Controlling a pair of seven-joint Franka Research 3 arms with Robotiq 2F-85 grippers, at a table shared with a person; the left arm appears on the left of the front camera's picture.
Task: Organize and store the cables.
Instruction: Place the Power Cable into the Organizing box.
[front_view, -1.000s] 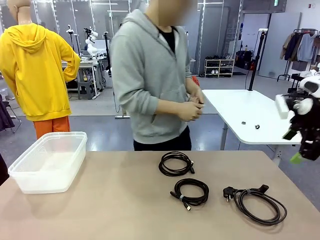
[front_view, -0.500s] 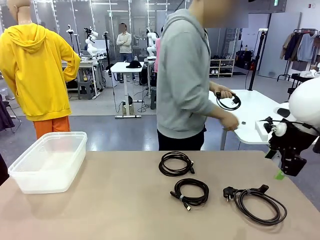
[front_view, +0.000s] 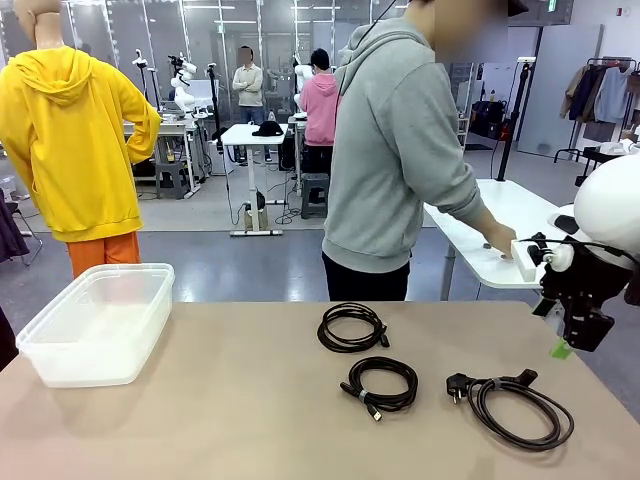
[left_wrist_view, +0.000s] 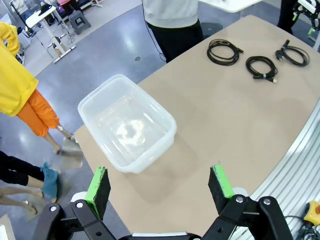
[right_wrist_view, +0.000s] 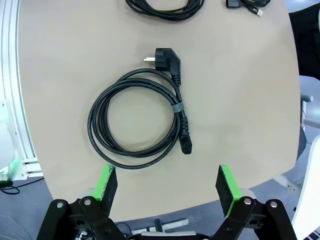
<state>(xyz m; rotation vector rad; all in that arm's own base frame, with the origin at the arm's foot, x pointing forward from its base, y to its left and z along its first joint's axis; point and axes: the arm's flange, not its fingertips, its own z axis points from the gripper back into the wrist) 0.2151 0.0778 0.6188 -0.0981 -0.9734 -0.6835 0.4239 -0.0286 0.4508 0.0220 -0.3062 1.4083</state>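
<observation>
Three coiled cables (front_view: 390, 402) lie on the table (front_view: 200, 420). Right gripper (right_wrist_view: 165, 182) hovers over the power cable (right_wrist_view: 176, 107), jaws spread wide, empty. Left gripper (left_wrist_view: 160, 182) hangs high off to the side of the tub (left_wrist_view: 155, 150), equally wide and empty.

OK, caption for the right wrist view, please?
Open right gripper poised over a coiled black power cable, plug attached, lying on the tan table.

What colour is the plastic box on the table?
The box is translucent white, see-through; the left wrist view shows it best.
</observation>
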